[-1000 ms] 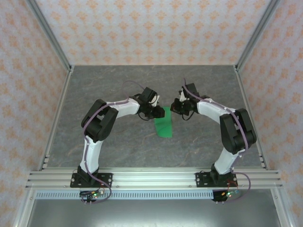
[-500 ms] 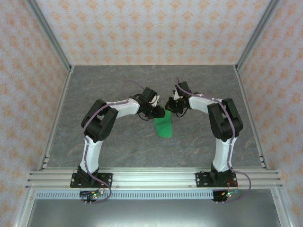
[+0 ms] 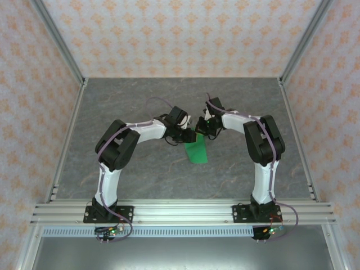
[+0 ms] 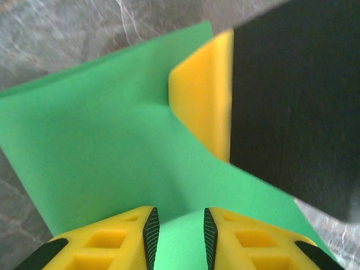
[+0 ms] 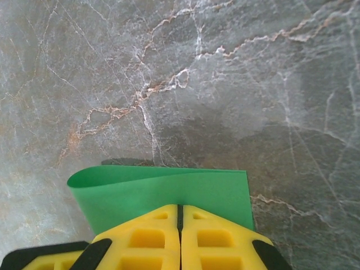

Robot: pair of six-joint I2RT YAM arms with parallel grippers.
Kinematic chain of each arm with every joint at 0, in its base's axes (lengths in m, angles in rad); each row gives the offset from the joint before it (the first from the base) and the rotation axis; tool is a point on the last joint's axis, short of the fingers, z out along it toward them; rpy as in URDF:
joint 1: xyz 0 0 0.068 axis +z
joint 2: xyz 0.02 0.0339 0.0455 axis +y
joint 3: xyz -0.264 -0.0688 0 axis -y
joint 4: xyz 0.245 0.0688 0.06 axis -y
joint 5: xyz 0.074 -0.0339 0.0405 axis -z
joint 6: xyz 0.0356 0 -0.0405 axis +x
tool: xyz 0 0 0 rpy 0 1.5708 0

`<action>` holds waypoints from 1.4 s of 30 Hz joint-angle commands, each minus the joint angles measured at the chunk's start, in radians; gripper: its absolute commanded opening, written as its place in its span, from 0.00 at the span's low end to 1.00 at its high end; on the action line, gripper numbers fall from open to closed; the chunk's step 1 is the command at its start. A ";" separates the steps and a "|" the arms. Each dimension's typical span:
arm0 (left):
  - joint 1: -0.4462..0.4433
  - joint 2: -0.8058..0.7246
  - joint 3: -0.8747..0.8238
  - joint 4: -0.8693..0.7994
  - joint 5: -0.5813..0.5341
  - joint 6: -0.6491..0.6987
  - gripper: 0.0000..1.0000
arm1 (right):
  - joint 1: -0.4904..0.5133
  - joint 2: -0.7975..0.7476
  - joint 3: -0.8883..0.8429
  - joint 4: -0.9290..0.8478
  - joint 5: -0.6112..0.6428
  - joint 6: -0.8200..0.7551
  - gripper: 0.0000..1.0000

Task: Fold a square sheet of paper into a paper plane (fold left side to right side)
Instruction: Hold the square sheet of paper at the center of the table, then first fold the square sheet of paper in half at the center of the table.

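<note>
**Papered walls around a marbled tabletop**

The tabletop (image 3: pixel 140 180) is grey stone-look, veined like marble. Close up, pale and rust-coloured cracks cross it. Three walls (image 3: pixel 180 34) rise around it, papered in pale pink and lilac with rows of small orange floral motifs. Slanting aluminium posts (image 3: pixel 61 42) mark the back corners. A slotted aluminium rail (image 3: pixel 185 212) runs along the near edge — below it lies a plain grey metal sheet (image 3: pixel 180 253). The light is soft and even.

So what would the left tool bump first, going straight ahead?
The green paper lies right at the left tool's tips; beyond, likely the right tool's yellow finger, though depth is unclear.
</note>
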 commanded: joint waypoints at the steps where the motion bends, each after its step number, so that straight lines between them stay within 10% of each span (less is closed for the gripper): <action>1: -0.028 -0.035 -0.072 -0.097 -0.004 0.023 0.32 | -0.001 0.048 0.000 -0.083 0.098 -0.025 0.06; 42: -0.201 -0.231 -0.371 0.055 0.020 -0.079 0.32 | -0.001 0.073 0.006 -0.108 0.119 -0.036 0.06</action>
